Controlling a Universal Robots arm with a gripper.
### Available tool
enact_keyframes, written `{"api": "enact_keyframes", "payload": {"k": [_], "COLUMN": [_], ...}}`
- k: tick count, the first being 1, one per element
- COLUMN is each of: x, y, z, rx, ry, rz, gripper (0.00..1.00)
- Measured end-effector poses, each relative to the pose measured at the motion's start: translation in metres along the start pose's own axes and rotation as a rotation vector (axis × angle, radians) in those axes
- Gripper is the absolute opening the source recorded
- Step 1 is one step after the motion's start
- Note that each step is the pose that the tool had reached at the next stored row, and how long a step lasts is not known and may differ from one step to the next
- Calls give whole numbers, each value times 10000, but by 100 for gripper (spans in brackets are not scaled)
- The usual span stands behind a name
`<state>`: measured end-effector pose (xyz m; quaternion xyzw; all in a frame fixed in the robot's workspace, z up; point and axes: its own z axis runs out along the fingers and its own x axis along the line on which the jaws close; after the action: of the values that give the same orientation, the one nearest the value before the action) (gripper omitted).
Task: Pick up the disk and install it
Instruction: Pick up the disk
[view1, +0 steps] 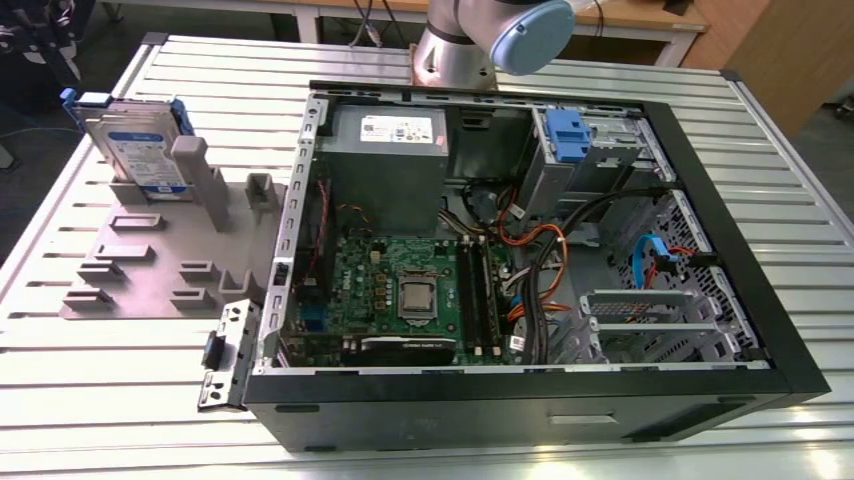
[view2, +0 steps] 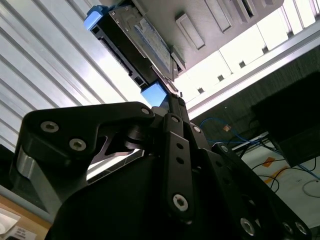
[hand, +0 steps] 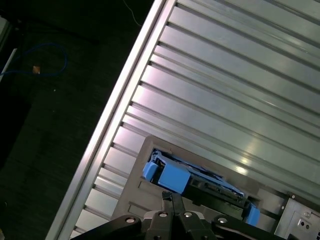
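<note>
The disk (view1: 134, 140) is a silver-grey drive with a white-and-blue label in a bright blue carrier. It stands on edge in a grey holder fixture (view1: 160, 262) at the exterior view's left. In both wrist views my gripper (hand: 167, 196) (view2: 172, 94) has its two black fingers pressed together with nothing between them. Its tip points at the blue end of the disk (hand: 172, 177) (view2: 140, 42) and stays apart from it. The holder fixture (hand: 134, 192) surrounds the disk's base.
The open computer case (view1: 747, 250) lies beside the fixture, with a motherboard, a grey power supply box (view1: 387, 150), loose cables and a blue bracket (view1: 567, 135) in the drive bay. All of it rests on a ribbed metal table (view1: 107, 400). The arm's base (view1: 461, 45) stands behind the case.
</note>
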<state>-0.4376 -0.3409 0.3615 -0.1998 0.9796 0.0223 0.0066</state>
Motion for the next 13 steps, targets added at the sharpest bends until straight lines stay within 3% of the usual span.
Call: {"api": "enact_keyframes", "payload": {"k": [13], "x": [0], "y": [0], "z": [0], "rx": [-1], "ry": [4], "rz": [-71], "gripper": [11]}}
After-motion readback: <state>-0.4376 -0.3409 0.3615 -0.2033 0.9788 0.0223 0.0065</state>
